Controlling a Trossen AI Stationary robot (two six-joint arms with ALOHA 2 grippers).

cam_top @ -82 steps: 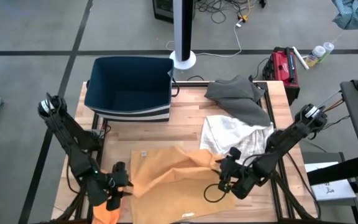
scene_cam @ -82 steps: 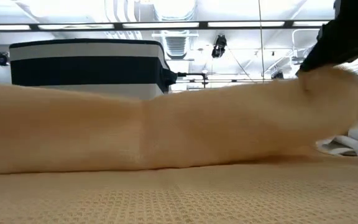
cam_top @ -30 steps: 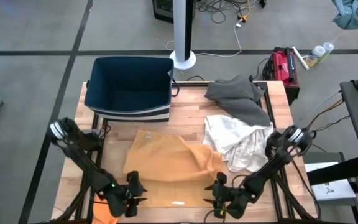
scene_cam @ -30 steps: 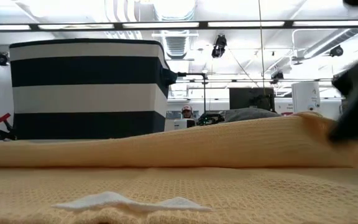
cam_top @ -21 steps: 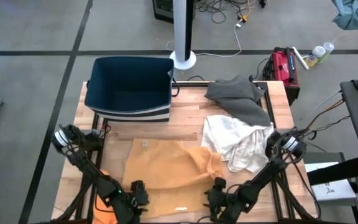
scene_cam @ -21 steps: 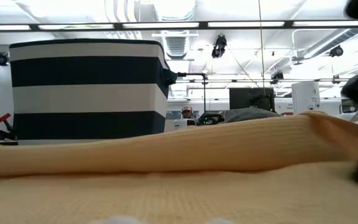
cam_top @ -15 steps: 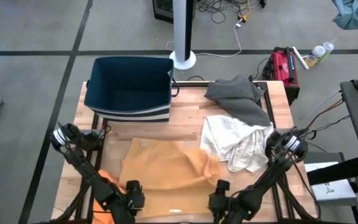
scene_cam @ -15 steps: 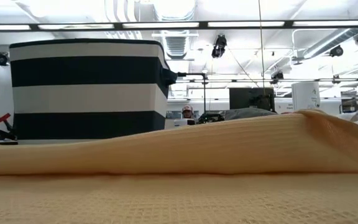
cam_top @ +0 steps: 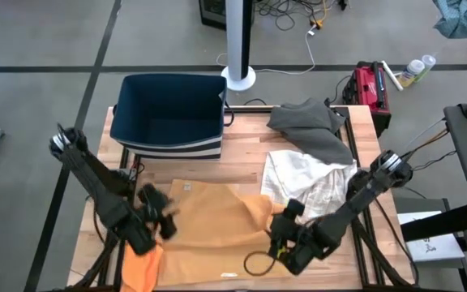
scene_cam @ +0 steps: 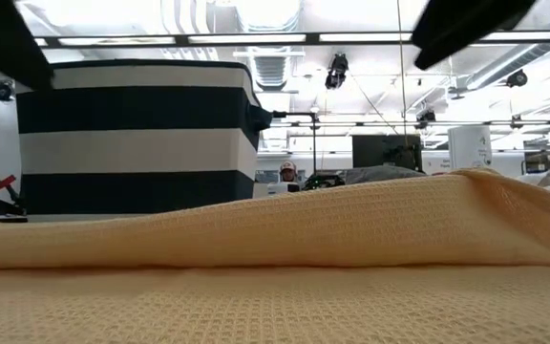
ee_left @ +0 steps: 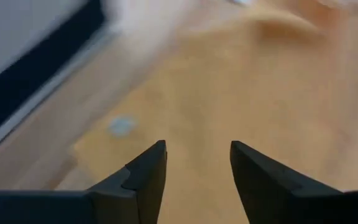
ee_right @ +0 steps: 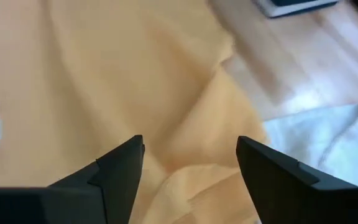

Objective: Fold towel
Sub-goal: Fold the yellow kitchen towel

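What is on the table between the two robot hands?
In the high view, the yellow towel is spread across the stretch between the left gripper and the right gripper. Nothing else lies there, and both grippers' fingers are open.

We find no readable text, brand, number or sign. Small white tag on orange towel [cam_top: 217,231], near left gripper [cam_top: 165,217], shows no legible print.

Bright overhead light, blurred wrist views.
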